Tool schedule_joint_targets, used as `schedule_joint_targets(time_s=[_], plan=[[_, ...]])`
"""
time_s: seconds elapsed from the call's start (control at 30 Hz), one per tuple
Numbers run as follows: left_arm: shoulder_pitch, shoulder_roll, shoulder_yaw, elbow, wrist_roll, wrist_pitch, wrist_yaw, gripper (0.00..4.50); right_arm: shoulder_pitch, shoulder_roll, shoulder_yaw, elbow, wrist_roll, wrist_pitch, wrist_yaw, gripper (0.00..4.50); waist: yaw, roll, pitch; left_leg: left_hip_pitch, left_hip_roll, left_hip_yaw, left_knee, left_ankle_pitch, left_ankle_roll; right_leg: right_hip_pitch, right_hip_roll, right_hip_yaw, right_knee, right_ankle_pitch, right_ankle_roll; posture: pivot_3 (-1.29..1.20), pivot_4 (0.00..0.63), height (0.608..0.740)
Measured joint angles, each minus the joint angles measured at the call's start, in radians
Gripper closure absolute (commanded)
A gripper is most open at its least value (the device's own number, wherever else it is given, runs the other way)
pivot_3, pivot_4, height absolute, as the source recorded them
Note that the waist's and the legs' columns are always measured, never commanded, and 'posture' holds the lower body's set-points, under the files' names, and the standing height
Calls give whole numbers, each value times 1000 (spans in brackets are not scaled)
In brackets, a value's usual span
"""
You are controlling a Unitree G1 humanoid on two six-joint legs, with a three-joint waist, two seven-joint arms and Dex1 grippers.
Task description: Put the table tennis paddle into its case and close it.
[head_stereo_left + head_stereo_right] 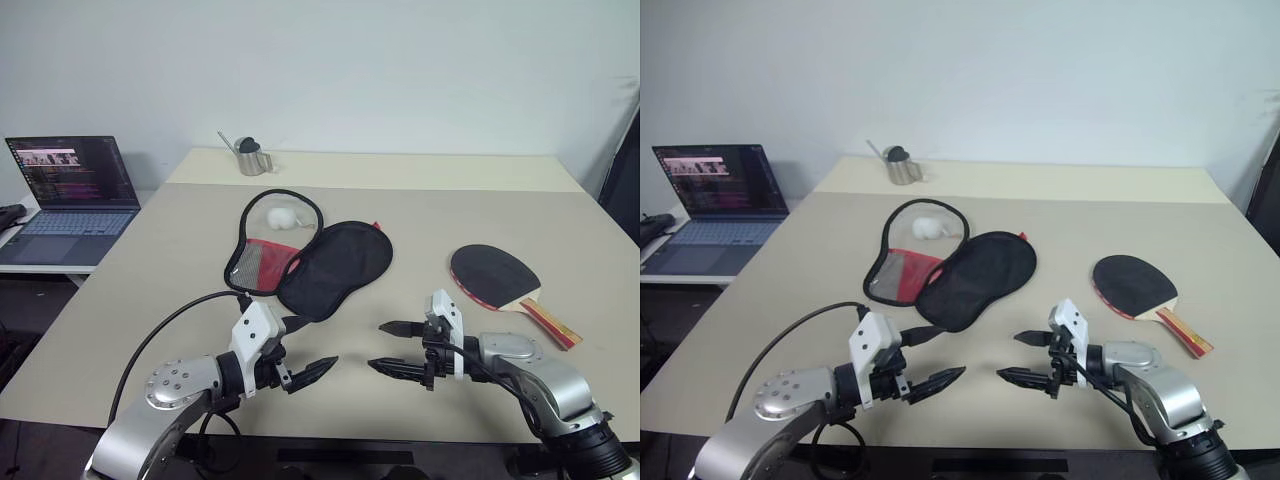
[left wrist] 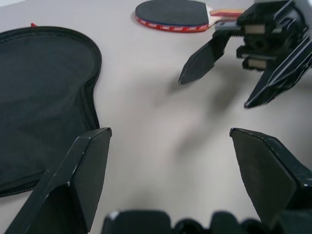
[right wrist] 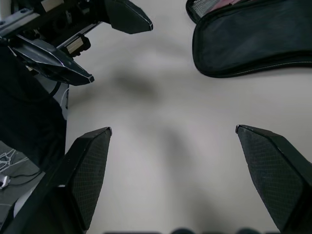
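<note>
The table tennis paddle (image 1: 492, 275) lies flat on the table's right side, black face up, handle pointing toward the near right. The case (image 1: 335, 268) lies unzipped in the middle, its black flap folded out beside the half with the red panel and mesh (image 1: 262, 262). My left gripper (image 1: 312, 347) and right gripper (image 1: 381, 346) hover over the table's near edge, tips facing each other, both open and empty. Both grippers are short of the case and paddle. In the left wrist view the paddle (image 2: 170, 13) shows beyond the right gripper (image 2: 229, 68).
A small white lump (image 1: 283, 217) rests inside the open case half. A metal cup (image 1: 250, 158) stands at the back of the table. An open laptop (image 1: 65, 200) sits on a lower surface to the left. A black cable (image 1: 170, 330) runs from my left arm.
</note>
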Motion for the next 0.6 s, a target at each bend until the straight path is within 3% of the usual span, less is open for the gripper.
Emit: schedule_joint_targets(time_s=[0.33, 0.6], plan=[[25, 8, 3, 17, 0, -35, -29, 245, 7, 22, 28, 1, -3, -15, 0, 24, 0, 0, 0, 0, 0, 0, 0, 0, 0, 0, 0, 0, 0, 0, 0, 0, 150, 740], [-46, 23, 63, 172, 0, -120, -78, 245, -76, 28, 3, 70, -17, -43, -38, 24, 0, 0, 0, 1, 0, 0, 0, 0, 0, 0, 1, 0, 0, 0, 0, 0, 150, 740]])
